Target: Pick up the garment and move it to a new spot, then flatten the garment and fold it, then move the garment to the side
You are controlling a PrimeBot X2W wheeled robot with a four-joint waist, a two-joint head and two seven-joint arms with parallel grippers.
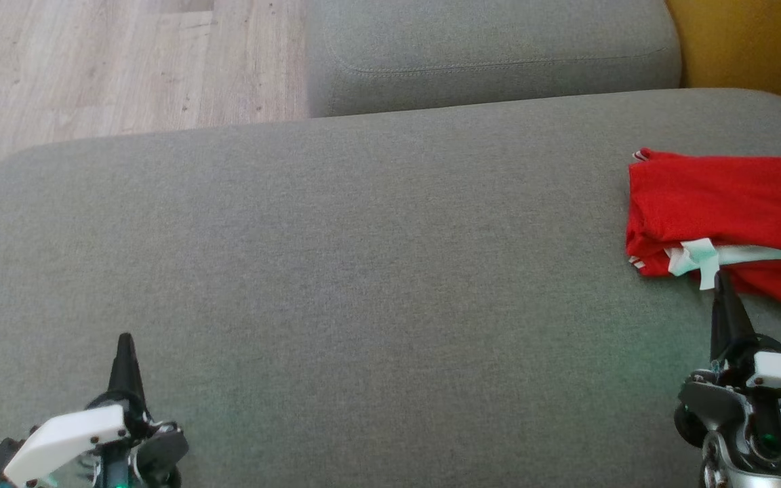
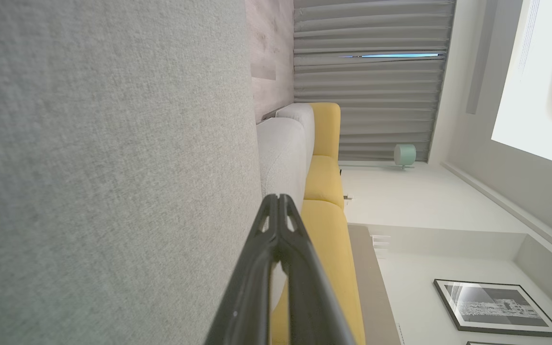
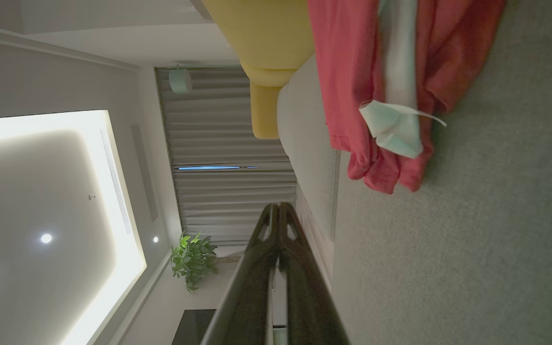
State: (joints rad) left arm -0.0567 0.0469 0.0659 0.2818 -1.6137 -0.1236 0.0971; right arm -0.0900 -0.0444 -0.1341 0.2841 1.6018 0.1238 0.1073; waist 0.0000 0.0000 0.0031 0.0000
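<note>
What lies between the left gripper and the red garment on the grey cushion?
In the head view, the stretch from the left gripper to the red garment is bare grey cushion; no object lies there.

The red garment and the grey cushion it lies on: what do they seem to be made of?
Red garment: thin, soft cloth, probably a cotton-like knit; matte, and it lies in limp folds and wrinkles. Grey cushion: woven upholstery fabric, matte; its surface shows a fine flecked weave.
</note>
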